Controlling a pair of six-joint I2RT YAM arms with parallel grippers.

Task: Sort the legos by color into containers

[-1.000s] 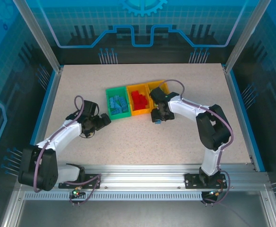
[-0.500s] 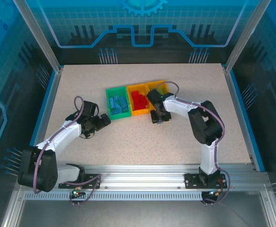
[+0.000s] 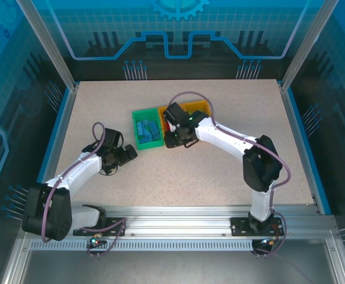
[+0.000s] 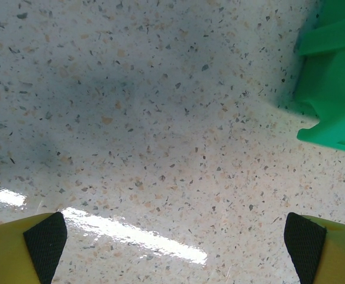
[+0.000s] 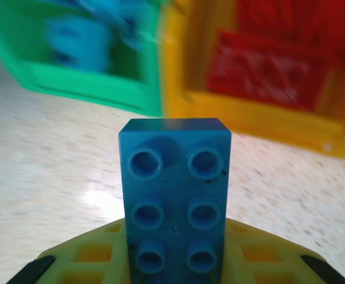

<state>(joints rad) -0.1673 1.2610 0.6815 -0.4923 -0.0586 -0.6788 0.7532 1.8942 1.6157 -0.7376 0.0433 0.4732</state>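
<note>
Swung leftward, the right end effector (image 3: 173,141) clenches a blue lego (image 5: 175,195), green bin (image 5: 95,83) at its eleven o'clock; left end effector (image 4: 175,241) gapes over desk (image 4: 160,118).

A blue lego (image 5: 175,195) contrasts with 1 green bin (image 5: 89,80), 1 orange bin (image 5: 249,121) (red legos (image 5: 261,65) inside) and speckled beige table (image 5: 54,154).

Glossy speckled stone-look tabletop (image 4: 160,148), smooth blue plastic brick (image 5: 175,195), shiny green plastic bin (image 4: 332,89), orange plastic bin (image 5: 249,118)

hand (image 5: 175,267) grips blue lego (image 5: 175,189) | ahead: green bin (image 5: 95,83), orange bin (image 5: 249,118) with red legos (image 5: 264,65)
</note>
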